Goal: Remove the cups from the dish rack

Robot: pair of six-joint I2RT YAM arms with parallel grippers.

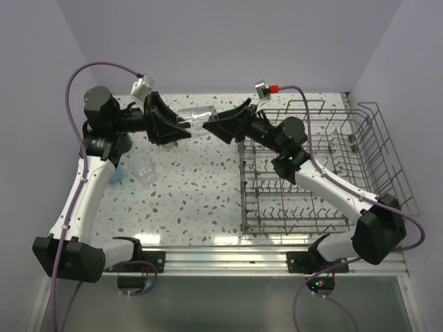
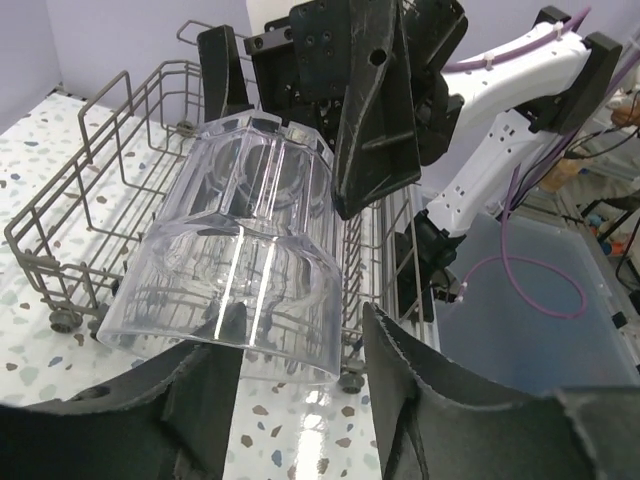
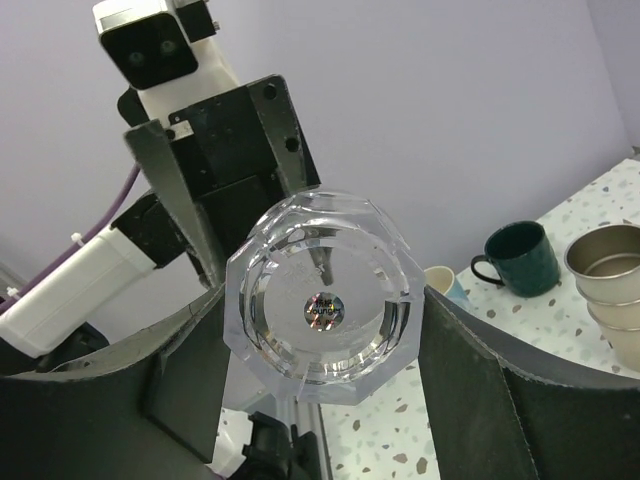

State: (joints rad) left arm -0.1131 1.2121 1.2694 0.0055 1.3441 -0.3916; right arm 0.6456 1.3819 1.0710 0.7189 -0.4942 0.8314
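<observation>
One tumbler between right gripper fingers, left gripper opposite.

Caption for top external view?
Right end effector holds clear tumbler midair at open left end effector, beside dish rack.

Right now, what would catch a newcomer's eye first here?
A clear glass tumbler hangs in mid-air between the two arms, gripped in the right claw with the open left claw facing it. To the right stands the big grey wire dish rack.
</observation>
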